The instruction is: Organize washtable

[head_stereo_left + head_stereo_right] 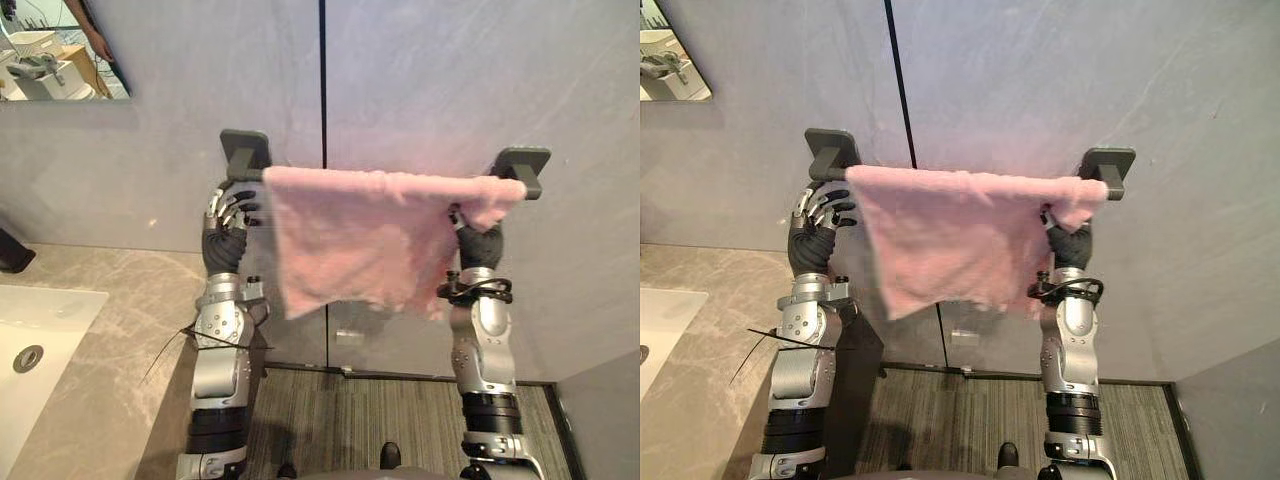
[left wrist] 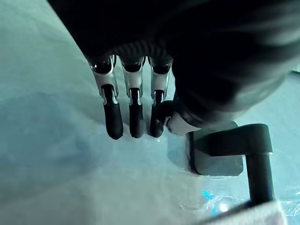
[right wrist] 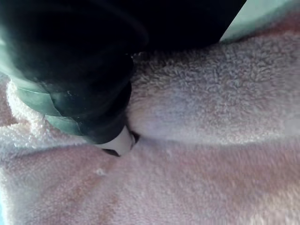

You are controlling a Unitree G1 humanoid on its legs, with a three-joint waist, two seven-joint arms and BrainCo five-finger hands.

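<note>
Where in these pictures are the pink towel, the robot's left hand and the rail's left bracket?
pink towel (image 1: 350,245): left eye view, middle of hanging cloth.
left hand (image 1: 226,228): left eye view, its palm.
left bracket (image 1: 246,150): left eye view, dark plate.

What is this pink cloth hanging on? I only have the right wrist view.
Observer: The pink towel is draped over a wall-mounted towel rail.
Operator: Where's the left robot hand?
Observer: The left robot hand is open beside the towel's left edge, under the rail's left end, holding nothing.
Operator: And my right robot hand?
Observer: The right robot hand is at the towel's right end, just below the rail.
</note>
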